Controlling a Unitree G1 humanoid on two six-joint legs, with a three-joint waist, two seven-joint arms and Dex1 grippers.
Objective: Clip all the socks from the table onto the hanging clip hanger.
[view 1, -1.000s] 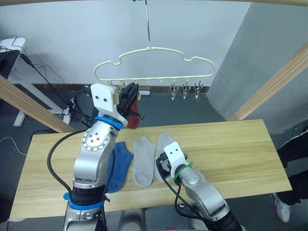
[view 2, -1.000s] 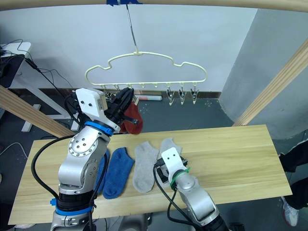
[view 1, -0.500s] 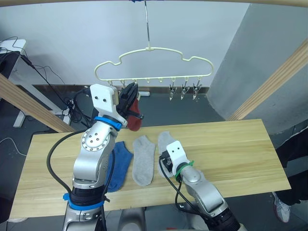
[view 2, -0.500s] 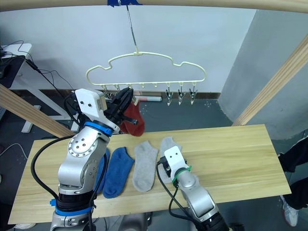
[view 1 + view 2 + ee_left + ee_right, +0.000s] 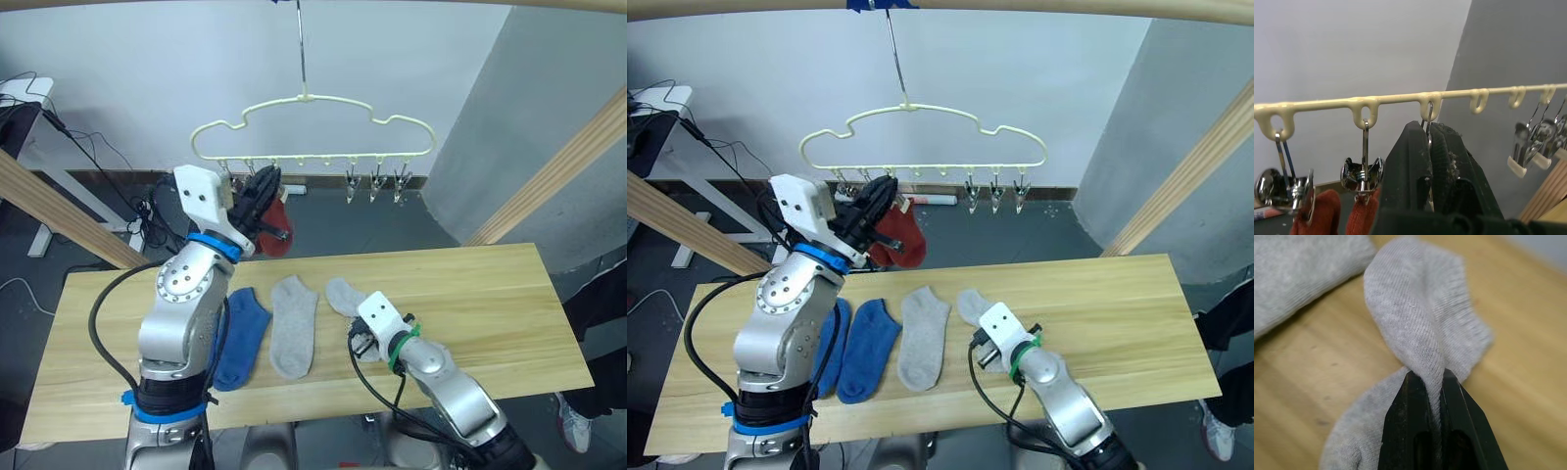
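Grey sock (image 5: 1420, 328) now dragged rightward over plank table (image 5: 490, 294), right jaws pinching it, left jaws closed

A white wall (image 5: 147, 69) meets a grey panel (image 5: 519, 108) behind. Slanted wooden beams (image 5: 554, 166) frame a dark floor (image 5: 333, 220), where black cables (image 5: 108, 157) trail.

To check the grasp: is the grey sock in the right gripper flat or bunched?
Bunched: the grey sock rises in a pinched fold between the right gripper's fingers.
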